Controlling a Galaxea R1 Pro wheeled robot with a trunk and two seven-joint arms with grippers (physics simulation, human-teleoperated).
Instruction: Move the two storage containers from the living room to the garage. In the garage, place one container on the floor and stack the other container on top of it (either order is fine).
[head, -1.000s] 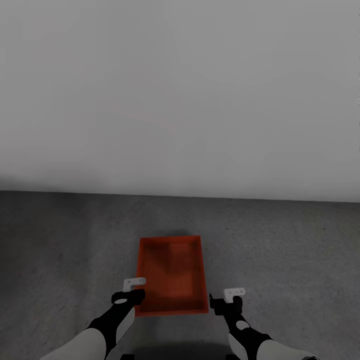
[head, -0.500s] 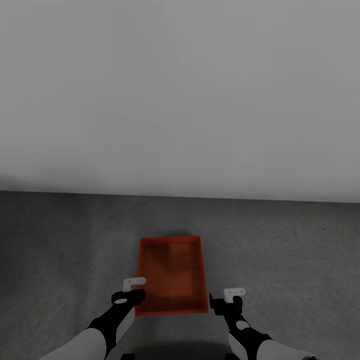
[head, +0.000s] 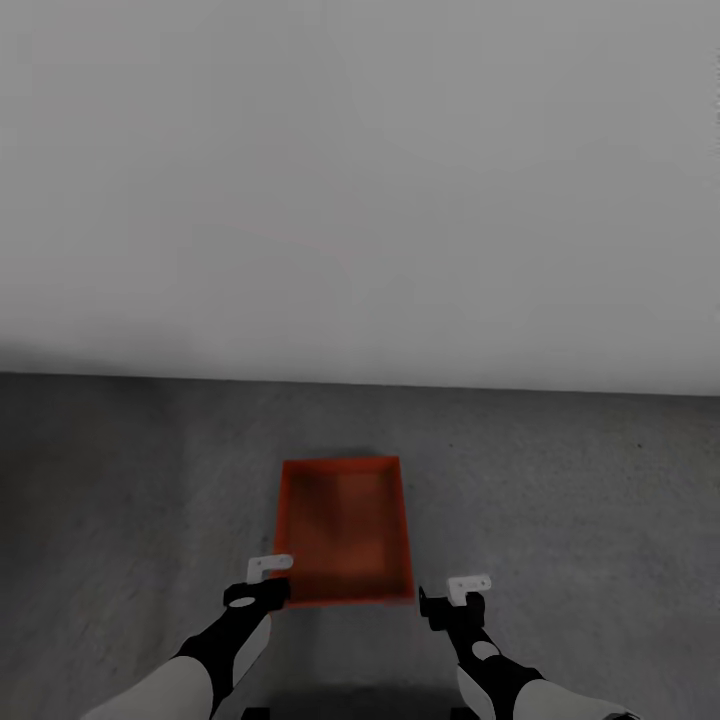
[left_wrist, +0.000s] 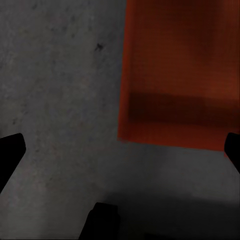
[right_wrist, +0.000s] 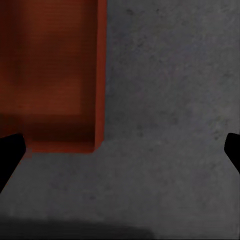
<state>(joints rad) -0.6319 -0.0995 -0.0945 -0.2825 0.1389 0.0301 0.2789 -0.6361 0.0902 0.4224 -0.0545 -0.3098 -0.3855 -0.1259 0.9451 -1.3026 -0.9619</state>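
Grey concrete floor (head: 600, 500) of the garage, pale wall (head: 360, 180) ahead. One orange-red container (head: 345, 530) lies on it just beyond my hands, long axis pointing away from me, centred between them. My left gripper (head: 268, 580) sits at its near left corner, about level with my right gripper (head: 455, 598). Both spread wide, empty.

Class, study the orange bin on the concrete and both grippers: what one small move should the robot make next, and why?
Probably back away to go for the second bin. One storage container already sits on the concrete floor short of the wall, and the left gripper and right gripper are open and holding nothing, so stacking needs the other bin.
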